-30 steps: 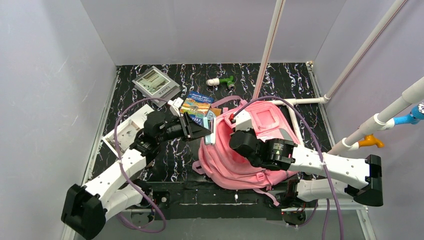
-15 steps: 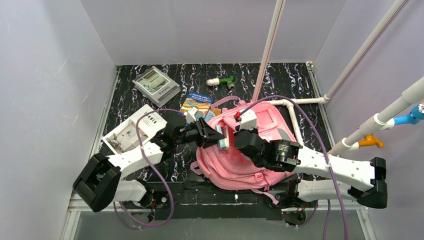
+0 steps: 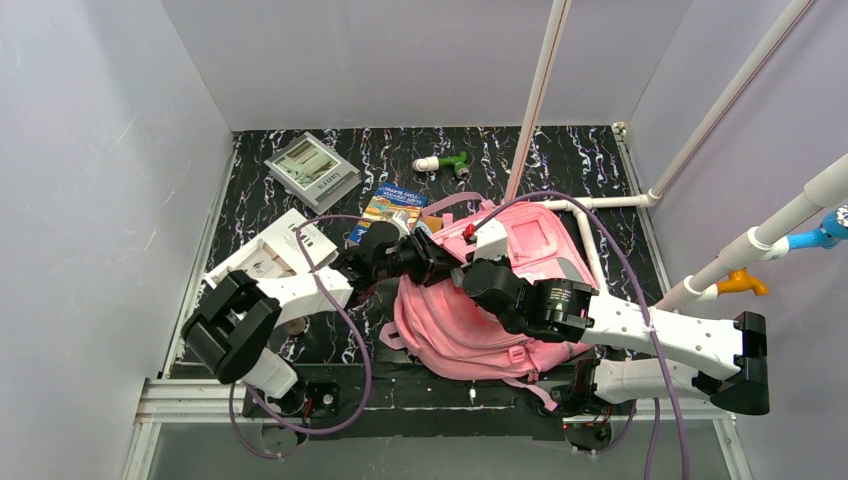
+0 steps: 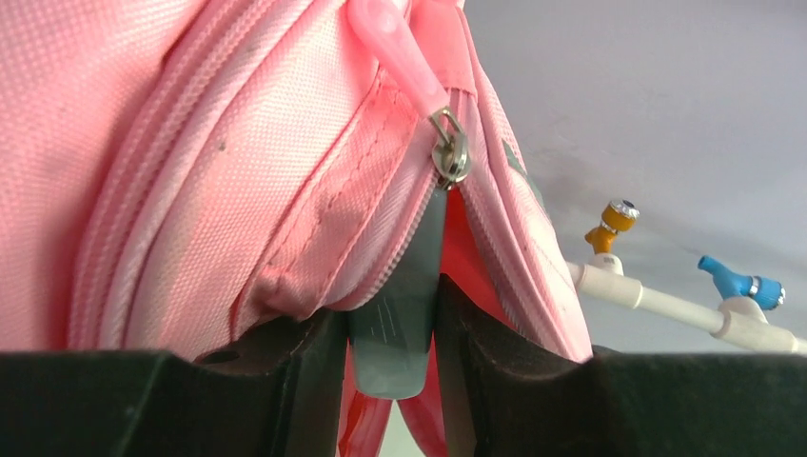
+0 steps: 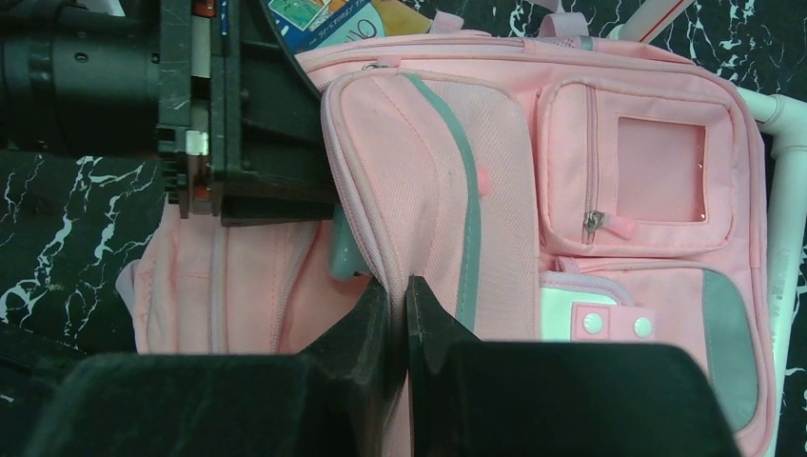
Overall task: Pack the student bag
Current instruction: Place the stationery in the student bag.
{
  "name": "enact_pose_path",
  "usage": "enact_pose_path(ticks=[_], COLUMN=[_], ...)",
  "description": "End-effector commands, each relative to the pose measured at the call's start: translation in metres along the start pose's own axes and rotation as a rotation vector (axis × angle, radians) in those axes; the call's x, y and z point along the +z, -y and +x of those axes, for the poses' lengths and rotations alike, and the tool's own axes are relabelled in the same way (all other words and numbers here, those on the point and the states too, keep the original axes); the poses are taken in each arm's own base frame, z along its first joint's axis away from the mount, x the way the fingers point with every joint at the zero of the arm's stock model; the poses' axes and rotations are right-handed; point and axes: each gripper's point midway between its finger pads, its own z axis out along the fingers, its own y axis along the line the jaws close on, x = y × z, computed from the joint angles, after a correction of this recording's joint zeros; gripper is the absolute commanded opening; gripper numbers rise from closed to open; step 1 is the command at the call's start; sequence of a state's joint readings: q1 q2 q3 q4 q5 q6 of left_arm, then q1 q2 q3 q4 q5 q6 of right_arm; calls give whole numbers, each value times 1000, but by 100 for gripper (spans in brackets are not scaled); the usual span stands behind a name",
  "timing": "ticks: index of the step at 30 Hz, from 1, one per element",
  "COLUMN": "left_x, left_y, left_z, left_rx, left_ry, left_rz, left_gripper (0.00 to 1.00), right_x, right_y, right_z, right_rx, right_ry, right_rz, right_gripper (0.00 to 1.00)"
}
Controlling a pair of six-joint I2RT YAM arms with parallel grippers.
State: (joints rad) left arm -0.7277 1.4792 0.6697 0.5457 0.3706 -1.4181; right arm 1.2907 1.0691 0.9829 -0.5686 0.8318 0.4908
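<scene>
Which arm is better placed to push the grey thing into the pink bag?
Left. The left claw is shut on the grey item at the student bag's zipper opening; the right claw pinches the bag's fabric, holding it open.

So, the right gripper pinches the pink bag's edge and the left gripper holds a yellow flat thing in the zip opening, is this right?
Not quite. The flat thing in the left gripper is grey, not yellow, as the left wrist view shows. The right gripper does pinch the edge of the student bag.
</scene>
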Motion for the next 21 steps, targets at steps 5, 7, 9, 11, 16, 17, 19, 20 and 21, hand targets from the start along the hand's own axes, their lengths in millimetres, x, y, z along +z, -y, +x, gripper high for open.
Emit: enact_pose_path(ticks=[5,7,9,11,16,17,19,20,21], left_x=[31,37,42,44,48,49,49,49,48], left_y=[4,8,13,19,21,22,21,19,19], left_z=[-27,-28,-24,-21,-14,-13,-11,-12,-12], left_rx=[8,5,22,62,85,88,95,95,101], left_ry=[136,141,136,138,107,96,87,90,88], left_rz=[-34,-30,-23,-13,3,8,9,8,6], left_gripper=[0,0,0,0,0,0,2,12,24], right_x=[-12,-12,-11,-11,-12,-12,-13,-13,-13], right_y=[-10,-10,-11,-11,-8,-6,-4,-3,-3], right_z=[-59,-60,-60,-59,-60,-60,-59,-59,-59], right_rx=[183,183,182,186,191,191,188,187,187], right_ry=[173,173,171,171,178,180,180,179,180], right_rz=[-40,-40,-40,-39,-32,-26,-17,-17,-17], right_gripper=[1,1,1,1,1,1,1,1,1])
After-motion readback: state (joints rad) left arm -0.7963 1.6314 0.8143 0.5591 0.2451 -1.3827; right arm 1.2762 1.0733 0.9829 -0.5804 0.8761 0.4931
